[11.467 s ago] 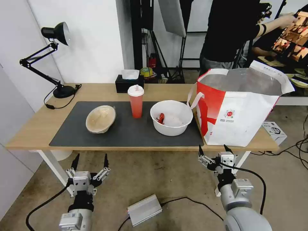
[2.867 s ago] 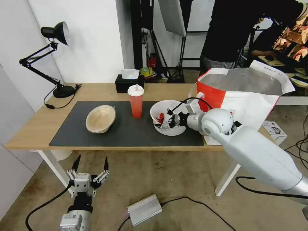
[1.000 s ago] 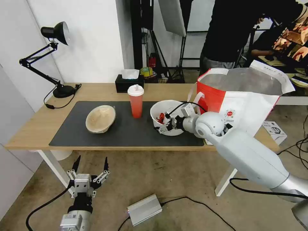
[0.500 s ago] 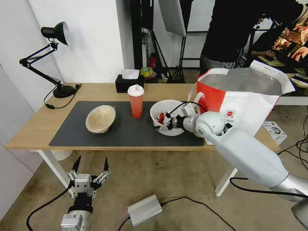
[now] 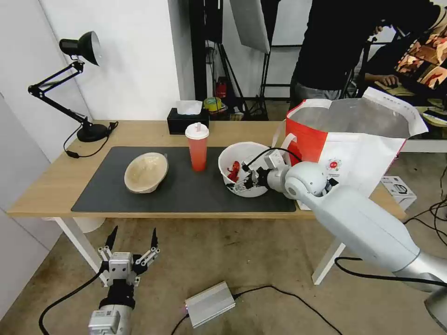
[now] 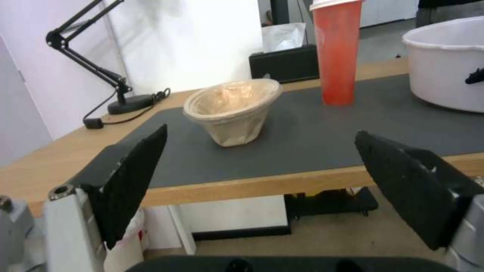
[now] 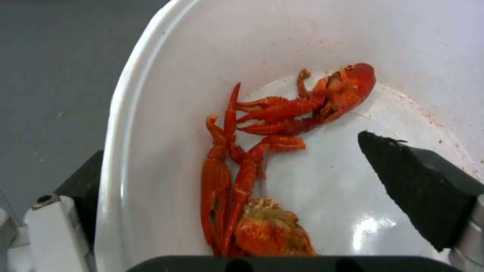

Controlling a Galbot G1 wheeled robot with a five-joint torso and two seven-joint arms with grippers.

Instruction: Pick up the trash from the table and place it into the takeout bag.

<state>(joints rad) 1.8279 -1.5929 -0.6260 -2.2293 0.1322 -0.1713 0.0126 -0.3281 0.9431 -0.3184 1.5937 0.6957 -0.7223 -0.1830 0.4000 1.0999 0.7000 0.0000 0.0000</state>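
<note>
White bowl: the large round white plastic bowl sits on the right part of the dark grey mat, close to the bag; red crayfish scraps lie inside.
Right gripper: the right gripper straddles the bowl's near rim, 1 black finger inside and the other outside the wall, jaws spread, not clamped.
Red cup: the tall red plastic drink cup with a white lid stands upright on the mat, just left of the white bowl.
Pulp bowl: the tan shallow pulp bowl lies tilted on the mat's left part, apart from the cup.
Takeout bag: the boxy white-and-red tote with silver foil lining stands open on the table's right end.
Table: long light-wood top on white legs.
Left gripper: the left gripper hangs below the table's front edge, fingers wide apart, holding nothing.
</note>
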